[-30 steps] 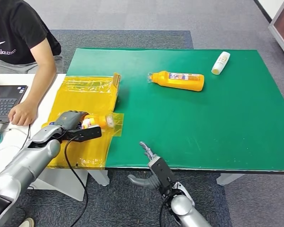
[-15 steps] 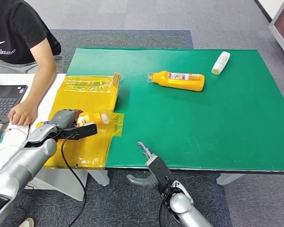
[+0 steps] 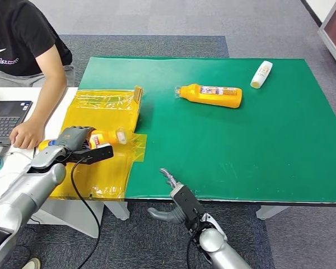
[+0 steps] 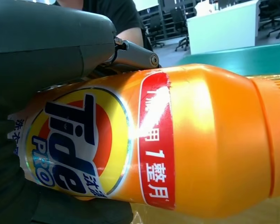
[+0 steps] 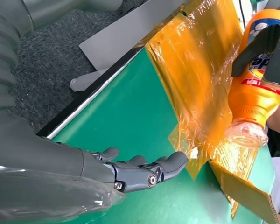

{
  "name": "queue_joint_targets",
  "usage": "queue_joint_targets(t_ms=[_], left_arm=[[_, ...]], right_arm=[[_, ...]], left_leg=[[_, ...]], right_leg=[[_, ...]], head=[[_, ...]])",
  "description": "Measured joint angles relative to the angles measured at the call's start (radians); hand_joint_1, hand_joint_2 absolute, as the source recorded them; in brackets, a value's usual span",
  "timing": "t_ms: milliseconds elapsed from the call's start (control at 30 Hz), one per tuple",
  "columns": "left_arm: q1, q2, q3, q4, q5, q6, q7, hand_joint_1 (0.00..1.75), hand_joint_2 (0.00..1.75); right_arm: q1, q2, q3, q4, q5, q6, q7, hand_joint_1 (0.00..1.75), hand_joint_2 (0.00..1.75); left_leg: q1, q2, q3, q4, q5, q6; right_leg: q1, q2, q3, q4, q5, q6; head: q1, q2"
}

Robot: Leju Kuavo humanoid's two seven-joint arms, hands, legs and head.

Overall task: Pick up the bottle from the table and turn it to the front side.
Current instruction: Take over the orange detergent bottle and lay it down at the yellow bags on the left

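while left hand [image 3: 75, 138] grips bottle [image 3: 109, 138] (base showing), label partly covered

Even bright overhead light is flooding the green table [image 3: 251, 145], shadows staying soft and short. White glare is streaking across the bottle [image 4: 188, 140] label in the left wrist view, far background there going soft. Yellow film [image 5: 198, 79] is glinting in patches; the right hand [image 5: 131, 170] is reading sharp

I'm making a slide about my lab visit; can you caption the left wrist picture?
The robot's left hand grips an orange Tide bottle, its label facing the camera.
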Motion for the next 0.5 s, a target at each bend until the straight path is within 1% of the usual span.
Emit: queue_joint_targets(t_ms=[200, 400, 500], left_arm=[[0.005, -0.013, 0.003, 0.001, 0.003, 0.041, -0.050, 1.75, 1.75], [0.026, -0.024, 0.014, 0.000, 0.010, 0.107, -0.118, 1.75, 1.75], [0.039, -0.027, 0.014, -0.001, 0.007, 0.126, -0.138, 1.75, 1.75]], right_arm=[[0.000, 0.000, 0.005, 0.000, 0.000, 0.002, 0.000, 0.00, 1.75], [0.001, 0.000, 0.013, 0.000, -0.002, 0.004, 0.001, 0.00, 1.75], [0.001, 0.000, 0.021, 0.000, -0.004, 0.006, 0.002, 0.00, 1.75]], left_leg=[[0.000, 0.000, 0.000, 0.000, 0.000, 0.000], [0.000, 0.000, 0.000, 0.000, 0.000, 0.000], [0.000, 0.000, 0.000, 0.000, 0.000, 0.000]], right_leg=[[0.000, 0.000, 0.000, 0.000, 0.000, 0.000], [0.000, 0.000, 0.000, 0.000, 0.000, 0.000], [0.000, 0.000, 0.000, 0.000, 0.000, 0.000]], head=[[0.000, 0.000], [0.000, 0.000], [0.000, 0.000]])
